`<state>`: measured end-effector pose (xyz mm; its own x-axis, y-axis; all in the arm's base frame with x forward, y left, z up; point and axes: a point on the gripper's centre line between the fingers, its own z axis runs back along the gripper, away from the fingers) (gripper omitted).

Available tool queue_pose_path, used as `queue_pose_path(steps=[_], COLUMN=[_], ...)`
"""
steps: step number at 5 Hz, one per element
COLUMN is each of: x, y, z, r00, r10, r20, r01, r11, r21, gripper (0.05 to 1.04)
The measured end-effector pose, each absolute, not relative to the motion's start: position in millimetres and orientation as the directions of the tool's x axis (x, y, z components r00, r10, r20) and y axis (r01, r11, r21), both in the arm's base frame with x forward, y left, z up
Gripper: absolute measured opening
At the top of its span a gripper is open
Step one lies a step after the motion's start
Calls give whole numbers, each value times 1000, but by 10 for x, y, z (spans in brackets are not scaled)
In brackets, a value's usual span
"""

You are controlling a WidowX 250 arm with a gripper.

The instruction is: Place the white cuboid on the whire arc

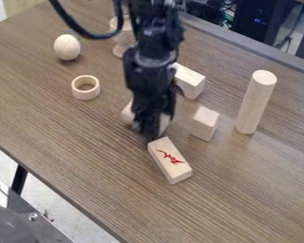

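The black gripper (148,127) hangs down over the middle of the table. Behind it, pale wood shows on both sides, probably the arc (128,114); the gripper hides most of it, and I cannot tell whether they touch. Just in front of the gripper's lower end lies a pale cuboid (170,160) with a red mark on top. Another pale cuboid (190,80) lies right of the arm, partly behind it. A shorter pale block (205,123) stands to the gripper's right. Which of these is the task's cuboid, I cannot tell.
A tall wooden cylinder (255,102) stands at the right. Toward the left are a wooden ring (85,87) and a ball (67,47). A pale goblet-like piece (122,35) is partly behind the arm. The brown table's (72,142) front edge runs along the lower left.
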<state>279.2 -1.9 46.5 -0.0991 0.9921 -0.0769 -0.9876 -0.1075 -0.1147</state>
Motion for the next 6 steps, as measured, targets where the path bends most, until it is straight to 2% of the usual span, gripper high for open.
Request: queue_pose_path(steps=[1, 2, 4, 5, 6], x=[2903, 2990, 3245, 3347, 3455], y=[-138, -312, -513, -518, -510], z=[776, 929, 644, 576, 650], r00=[-77, -14, 78, 70, 35], r10=[992, 998, 995, 995, 998], r20=[-96, -65, 60, 70, 43], r01=[-982, -982, -989, -991, -992], r11=[-93, -26, 85, 77, 40], r21=[-167, -186, -121, -106, -123], gripper=[559, 559, 558, 558, 558])
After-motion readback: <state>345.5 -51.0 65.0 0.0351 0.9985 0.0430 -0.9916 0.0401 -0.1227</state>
